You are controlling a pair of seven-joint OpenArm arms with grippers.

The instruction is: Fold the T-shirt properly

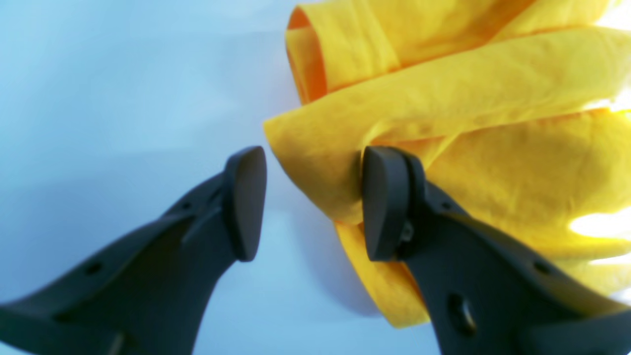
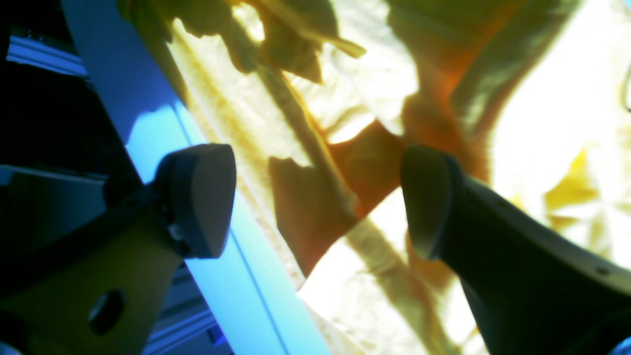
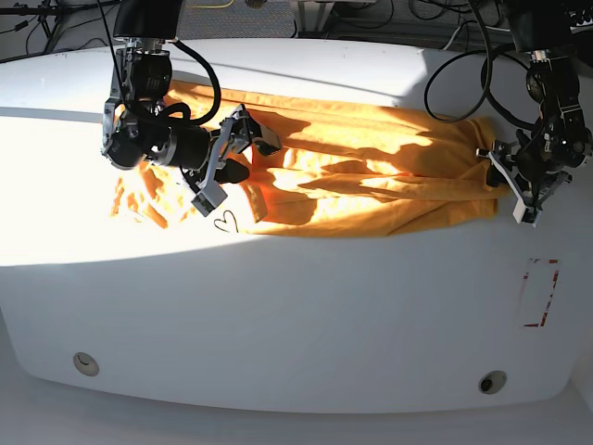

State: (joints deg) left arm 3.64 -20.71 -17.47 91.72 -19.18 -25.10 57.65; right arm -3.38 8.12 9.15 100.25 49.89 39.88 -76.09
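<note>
1. Lying stretched across the white table (image 3: 296, 306), the T-shirt (image 3: 371, 176) runs from my right arm at the base view's left to my left arm at its right; hard sunlight and arm shadows break up its surface, so I cannot read the folds in the middle.
2. My left gripper (image 1: 310, 202) is at the shirt's end, jaws parted. One pad (image 1: 382, 202) touches a rolled fold of cloth and the other pad (image 1: 245, 202) stands clear over bare table, so nothing is pinched.
3. In the left wrist view the shirt (image 1: 443, 98) is bunched into thick rolls; its right side burns out to white glare and is cut off by the frame.
4. My right gripper (image 2: 315, 207) is spread wide above the cloth, one finger (image 2: 202, 197) over the table edge (image 2: 162, 128), the other finger (image 2: 429, 197) over the shirt (image 2: 315, 108). I cannot tell whether either tip touches the cloth.
5. That view is badly overexposed: most of the fabric is pale glare with dark shadow patches, and the area beyond the table edge is nearly black.
6. In the base view my right gripper (image 3: 236, 153) hides part of the shirt; a small black heart drawing (image 3: 225, 222) shows just below it.
</note>
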